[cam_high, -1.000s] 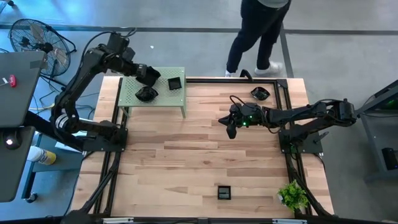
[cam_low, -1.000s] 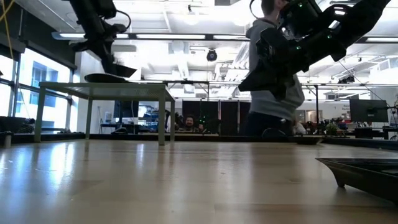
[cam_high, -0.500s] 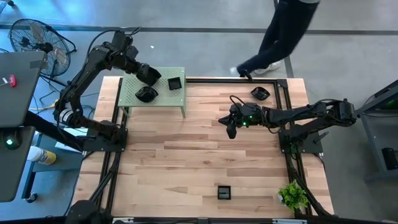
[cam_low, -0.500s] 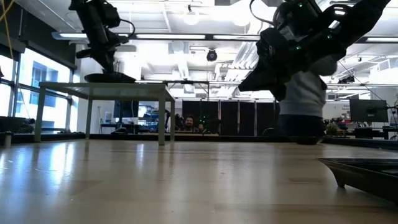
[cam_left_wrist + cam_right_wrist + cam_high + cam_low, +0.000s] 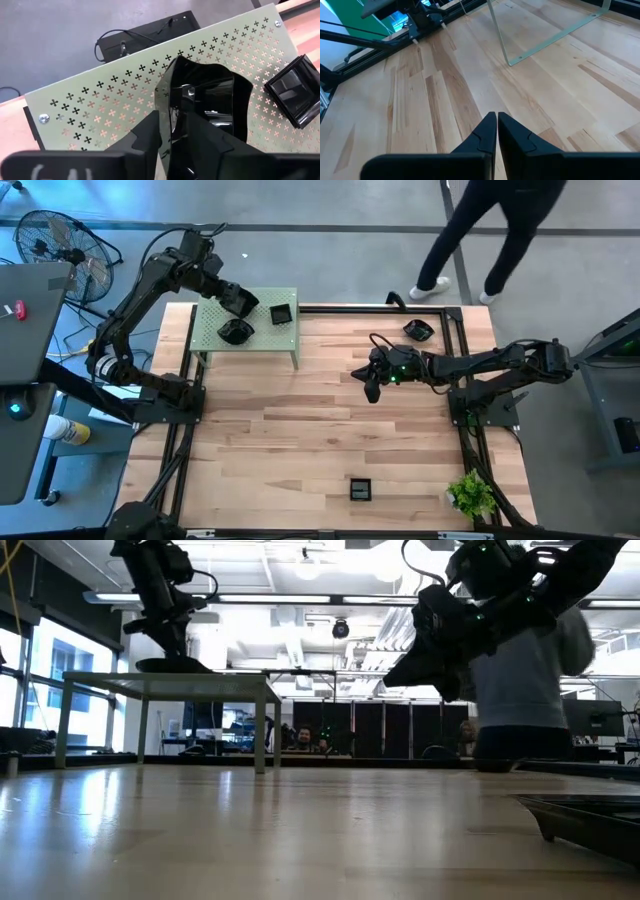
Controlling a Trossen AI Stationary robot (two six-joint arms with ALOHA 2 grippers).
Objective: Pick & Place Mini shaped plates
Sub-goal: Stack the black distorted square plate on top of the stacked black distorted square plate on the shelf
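A leaf-like black mini plate (image 5: 235,331) (image 5: 210,95) lies flat on the green perforated stand (image 5: 262,335), beside a square black plate (image 5: 281,313) (image 5: 295,92). My left gripper (image 5: 237,304) (image 5: 172,122) hovers open just above the leaf-like plate's rim; in the left wrist view its fingers stand on either side of that rim, and I see no touch. My right gripper (image 5: 371,392) (image 5: 497,117) is shut and empty, hanging above the wooden table right of its middle. Two more black plates rest on the table, one by the far right corner (image 5: 418,330) and a square one near the near edge (image 5: 360,489).
The stand sits at the table's far left corner on thin legs (image 5: 262,730). A small green plant (image 5: 471,495) stands at the near right corner. A person (image 5: 490,230) walks past beyond the far edge. Bare wood (image 5: 290,430) lies between the stand and the near plate.
My left gripper has opened a little above the leaf-like plate. The plate, tilted under the fingers a second ago, now lies flat on the stand. The person has walked toward the right beyond the far edge.
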